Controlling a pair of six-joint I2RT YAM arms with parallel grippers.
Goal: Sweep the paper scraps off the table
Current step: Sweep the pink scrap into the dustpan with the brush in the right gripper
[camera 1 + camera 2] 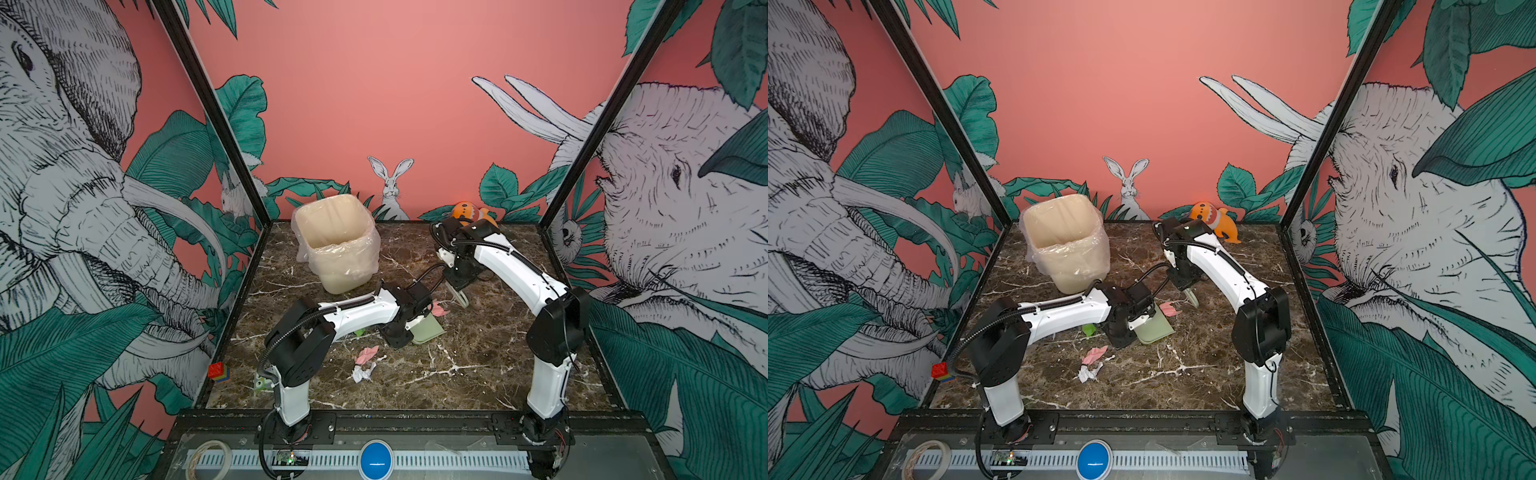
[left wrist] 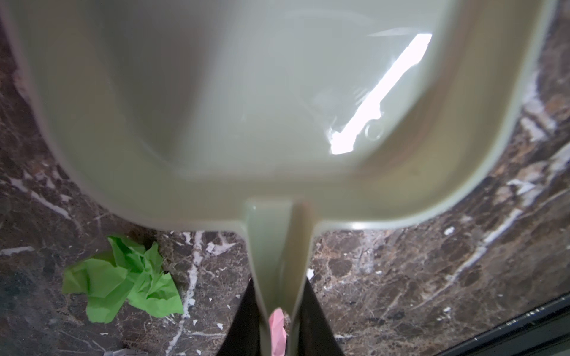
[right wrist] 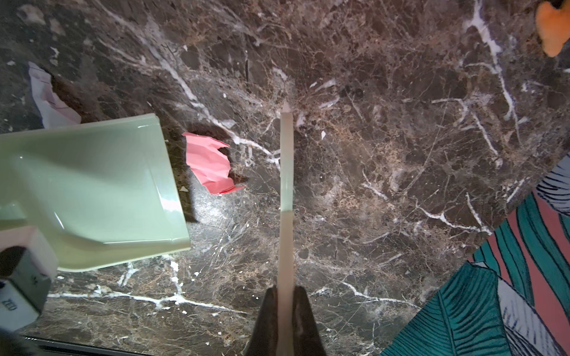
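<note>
- pan [image 1: 428, 330] [image 3: 92, 191]: smooth, glossy pale green plastic; a shallow scoop with rounded back corners, a straight flat lip and a tapering handle. whether the lip touches the desk [image 1: 478, 365] i cannot tell.
- left jaws: closed narrow on the pan's handle, one dark finger [image 2: 243, 323] on each side of it.
- right jaws: pinched tight on the brush [image 3: 286, 185], which the right wrist view shows edge-on as a thin pale strip ending in a point. it stands off the pan's lip, apart from it.
- pink scrap [image 3: 209, 165] [image 1: 439, 309]: creased, crumpled paper lying between the pan's lip and the brush, just beside the lip.
- green scrap [image 2: 123, 277] [image 1: 1089, 329]: bright, sharply folded paper by the pan's back edge, beside the handle.
- second pink scrap [image 1: 366, 354] and white scrap [image 1: 362, 372]: crumpled, close together, past the pan's handle end.
- desk: dark brown marble pattern with white veins and a black frame.
- bin [image 1: 336, 249]: cream, squarish with rounded corners, lined with crinkled clear film, well apart from the pan.
- shark [image 1: 1214, 222]: orange plush, far beyond the brush from the pan.
</note>
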